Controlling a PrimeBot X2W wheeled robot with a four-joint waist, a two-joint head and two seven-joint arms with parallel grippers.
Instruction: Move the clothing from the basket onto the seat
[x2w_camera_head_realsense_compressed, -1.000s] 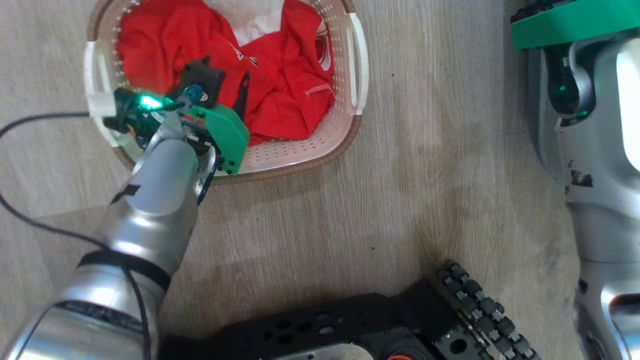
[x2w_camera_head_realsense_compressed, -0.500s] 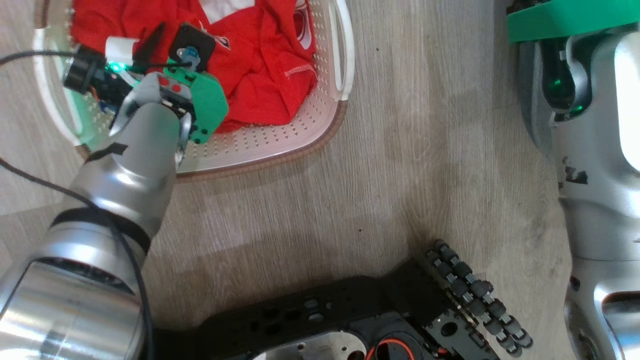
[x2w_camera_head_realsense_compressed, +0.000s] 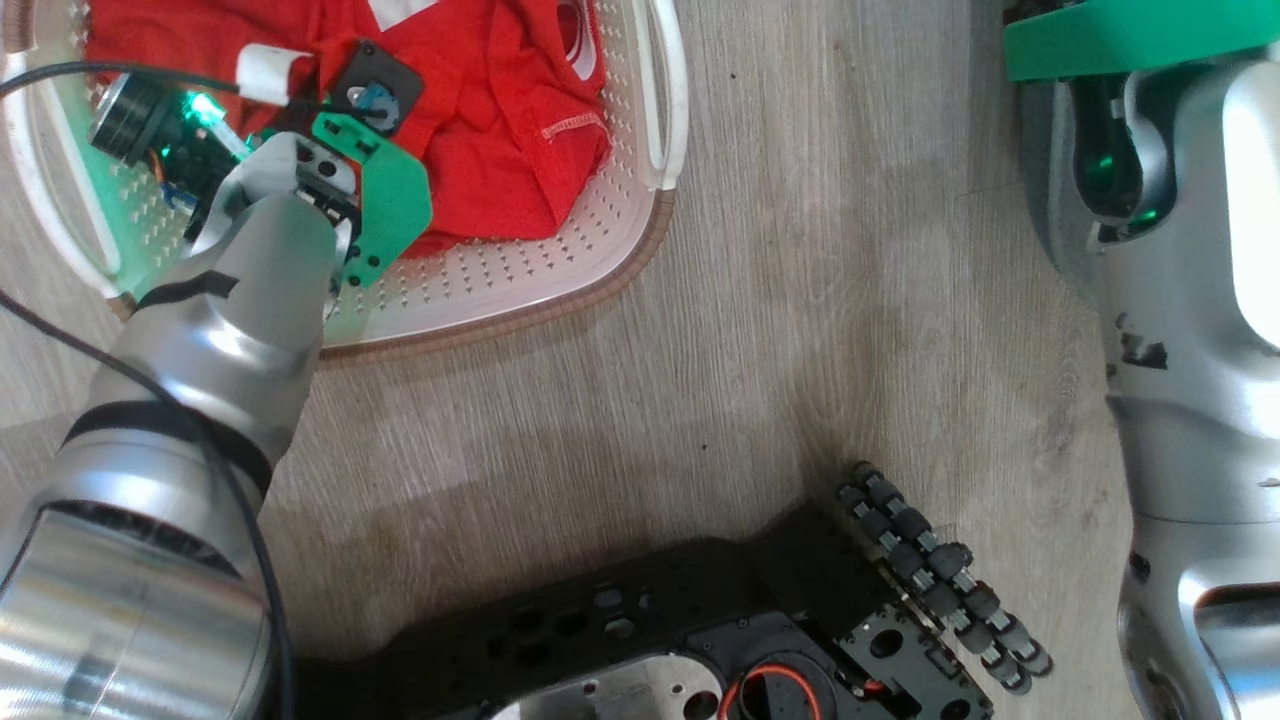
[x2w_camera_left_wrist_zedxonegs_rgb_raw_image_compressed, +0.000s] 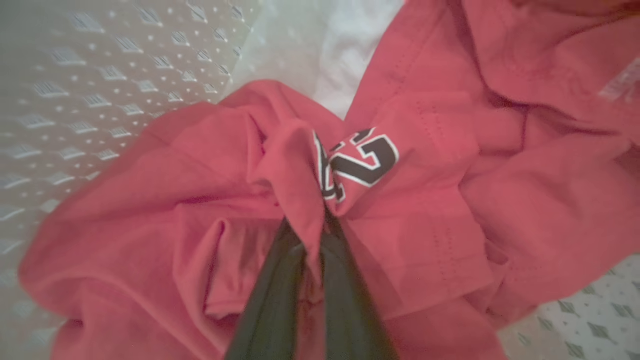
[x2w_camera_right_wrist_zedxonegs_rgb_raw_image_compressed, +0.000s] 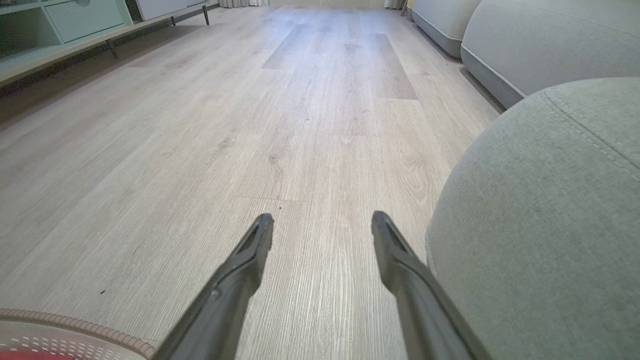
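Found the left gripper (x2w_camera_left_wrist_zedxonegs_rgb_raw_image_compressed: 314, 235) spread wide over the pile a second ago. Now find it nipped down to almost nothing on a raised fold of the red clothing (x2w_camera_left_wrist_zedxonegs_rgb_raw_image_compressed: 425, 200), just beside the black-and-white printed numeral (x2w_camera_left_wrist_zedxonegs_rgb_raw_image_compressed: 360, 160). Fold sandwiched between both dark fingers (x2w_camera_left_wrist_zedxonegs_rgb_raw_image_compressed: 270, 300) in the left wrist view, fabric bunched and drawn toward the tips. Read as grasp made, lift not yet begun (judgement only).

Basket (x2w_camera_head_realsense_compressed: 560, 290) higher and further left in the head view than before. Put down to camera shift, not to any shove.

Rest of the red heap lying inside the basket on the wood floor (x2w_camera_right_wrist_zedxonegs_rgb_raw_image_compressed: 300, 125), with a pale white cloth (x2w_camera_left_wrist_zedxonegs_rgb_raw_image_compressed: 345, 60) peeking out beneath.

Right gripper (x2w_camera_right_wrist_zedxonegs_rgb_raw_image_compressed: 322, 216) wide apart, holding nothing, hovering over bare floor. Seat (x2w_camera_right_wrist_zedxonegs_rgb_raw_image_compressed: 550, 225) close at its right, grey-green, nothing on the visible part.

Next, presumably: raise and carry across to the seat. Watch for a second garment dragging along.
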